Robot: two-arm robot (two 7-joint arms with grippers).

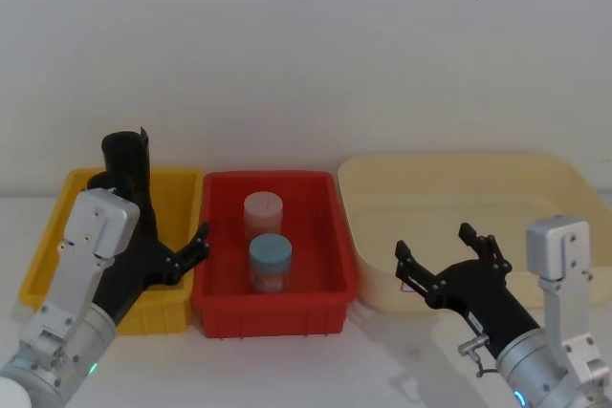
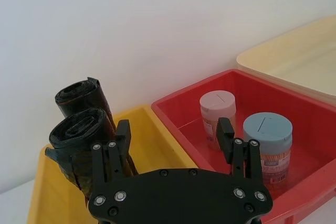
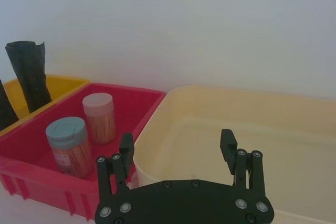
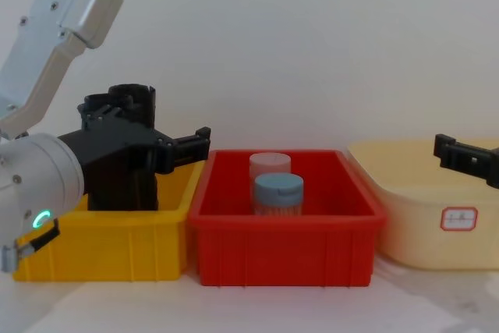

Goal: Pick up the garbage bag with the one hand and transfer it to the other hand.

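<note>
Left of the red rectangular plastic bin (image 1: 277,311), a yellow plastic bin (image 1: 163,312) holds the matte black rolled garbage bag (image 2: 79,129) upright, with a second, matching black roll (image 2: 79,94) touching it. The black two-fingered left claw (image 2: 174,127) hovers over the yellow bin, spread open and gripping nothing, with one fingertip (image 2: 122,129) just beside the garbage bag. Inside the red bin, a clear pink-lidded jar (image 1: 263,209) and a clear blue-lidded jar (image 1: 270,255) stand close together. Right of the red bin, a cream plastic tub (image 1: 449,198) sits on the white worktop (image 1: 382,360). The black right claw (image 1: 434,244) hangs before the tub, open and empty.
</note>
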